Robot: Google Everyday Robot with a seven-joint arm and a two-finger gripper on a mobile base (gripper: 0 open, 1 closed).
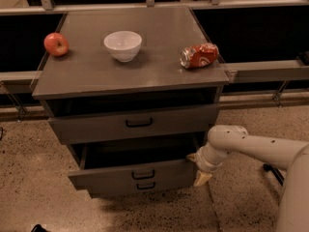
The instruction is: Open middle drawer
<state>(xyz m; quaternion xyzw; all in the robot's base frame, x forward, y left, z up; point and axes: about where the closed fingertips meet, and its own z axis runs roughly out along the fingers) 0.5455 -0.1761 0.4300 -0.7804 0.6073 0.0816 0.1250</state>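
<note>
The grey cabinet (pixel 96 76) has three drawers. The middle drawer (pixel 106 178), with a small black bar handle (pixel 143 174), is pulled out toward me, and its dark inside shows behind the front panel. The taller top drawer (pixel 96 125) is slightly out. The narrow bottom drawer (pixel 116 188) sits just under the middle one. My gripper (pixel 200 169), on the white arm (pixel 251 146), is at the right end of the middle drawer's front, touching or very close to its corner.
On the cabinet top lie a red apple (pixel 56 44) at the left, a white bowl (pixel 123 45) in the middle and a crushed red can (pixel 199 55) at the right. Metal rails (pixel 270 71) run behind the cabinet. The floor is speckled stone.
</note>
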